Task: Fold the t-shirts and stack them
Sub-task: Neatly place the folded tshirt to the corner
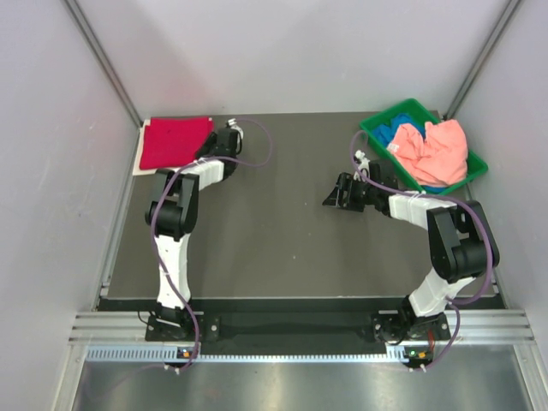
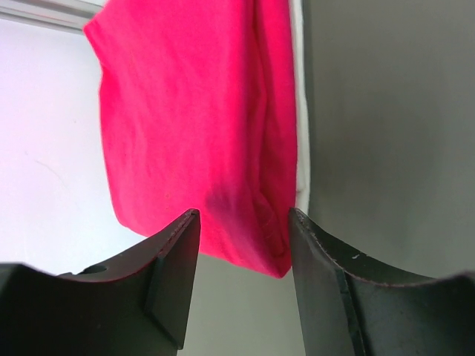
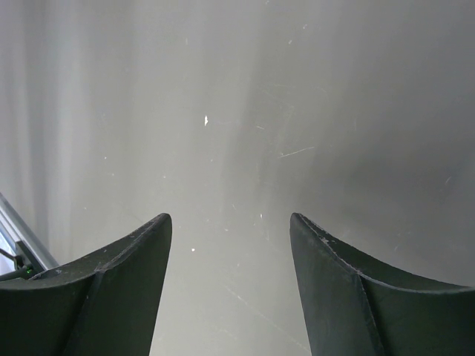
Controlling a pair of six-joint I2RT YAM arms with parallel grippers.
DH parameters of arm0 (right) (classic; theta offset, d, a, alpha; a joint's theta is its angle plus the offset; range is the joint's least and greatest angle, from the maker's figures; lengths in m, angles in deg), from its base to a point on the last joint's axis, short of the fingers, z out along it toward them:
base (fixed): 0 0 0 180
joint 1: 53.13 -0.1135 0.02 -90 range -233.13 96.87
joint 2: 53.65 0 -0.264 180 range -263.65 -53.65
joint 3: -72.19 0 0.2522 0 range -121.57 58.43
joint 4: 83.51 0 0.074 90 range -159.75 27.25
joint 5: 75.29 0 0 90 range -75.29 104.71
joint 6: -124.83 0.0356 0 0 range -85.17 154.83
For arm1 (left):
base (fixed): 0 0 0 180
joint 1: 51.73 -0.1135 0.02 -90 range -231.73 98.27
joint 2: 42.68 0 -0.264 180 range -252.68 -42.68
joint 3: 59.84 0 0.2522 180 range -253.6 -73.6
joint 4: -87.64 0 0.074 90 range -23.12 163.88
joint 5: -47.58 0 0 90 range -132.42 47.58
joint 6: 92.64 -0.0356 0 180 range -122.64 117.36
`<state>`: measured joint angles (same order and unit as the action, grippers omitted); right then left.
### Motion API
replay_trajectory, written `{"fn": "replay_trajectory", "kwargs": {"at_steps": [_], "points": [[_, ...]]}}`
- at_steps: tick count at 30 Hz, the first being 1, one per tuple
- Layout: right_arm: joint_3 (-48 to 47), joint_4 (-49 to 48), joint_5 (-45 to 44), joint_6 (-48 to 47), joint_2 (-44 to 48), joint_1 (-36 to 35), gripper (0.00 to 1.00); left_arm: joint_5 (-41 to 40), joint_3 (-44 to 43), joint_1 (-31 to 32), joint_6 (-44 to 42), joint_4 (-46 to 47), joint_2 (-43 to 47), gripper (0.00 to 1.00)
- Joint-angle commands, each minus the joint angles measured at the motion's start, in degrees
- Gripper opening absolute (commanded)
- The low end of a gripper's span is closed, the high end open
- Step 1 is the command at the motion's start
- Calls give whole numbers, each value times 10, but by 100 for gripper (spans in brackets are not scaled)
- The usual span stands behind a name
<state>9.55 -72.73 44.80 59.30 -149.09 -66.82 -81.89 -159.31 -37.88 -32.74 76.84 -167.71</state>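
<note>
One dark table (image 1: 274, 248) is shown: far right, the salmon-pink t-shirt (image 1: 438, 150) and blue t-shirt (image 1: 388, 135) are heaped in the green bin (image 1: 378, 126); far left, the crimson-red t-shirt (image 1: 171, 141) is laid over the white t-shirt (image 2: 298, 111). The left gripper (image 2: 243, 216), at the crimson corner, and the right gripper (image 3: 230, 219) are held parted, empty.

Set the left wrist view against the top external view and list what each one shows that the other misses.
Only the left wrist: the fingers of the left gripper standing apart, and a crease down the red shirt. Only the top: the green bin holding the salmon-pink shirt and the blue shirt, and the right gripper over bare table. Both: the red shirt lying on a white shirt, whose edge peeks out.
</note>
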Motion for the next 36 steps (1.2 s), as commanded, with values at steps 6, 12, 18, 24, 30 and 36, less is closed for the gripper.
{"fn": "replay_trajectory", "kwargs": {"at_steps": [6, 12, 18, 24, 30, 36], "points": [[-22, -18, 10, -7, -2, -5, 65, -18, -14, -6, -13, 22, -18, 56], [-22, -18, 10, -7, -4, -5, 65, -51, -16, -7, -40, 49, -19, 47], [-23, -21, 11, -4, -6, -5, 65, -60, -33, -8, -57, 58, 2, 31], [-23, -23, 14, -2, -9, -5, 65, -77, -44, -11, -67, 57, 6, 31], [-22, -20, 14, -4, -4, -5, 65, -73, -64, -21, -41, 17, -2, 33], [-23, -21, 15, -2, -4, -5, 65, -15, -14, -8, 7, -9, 17, 34]]}}
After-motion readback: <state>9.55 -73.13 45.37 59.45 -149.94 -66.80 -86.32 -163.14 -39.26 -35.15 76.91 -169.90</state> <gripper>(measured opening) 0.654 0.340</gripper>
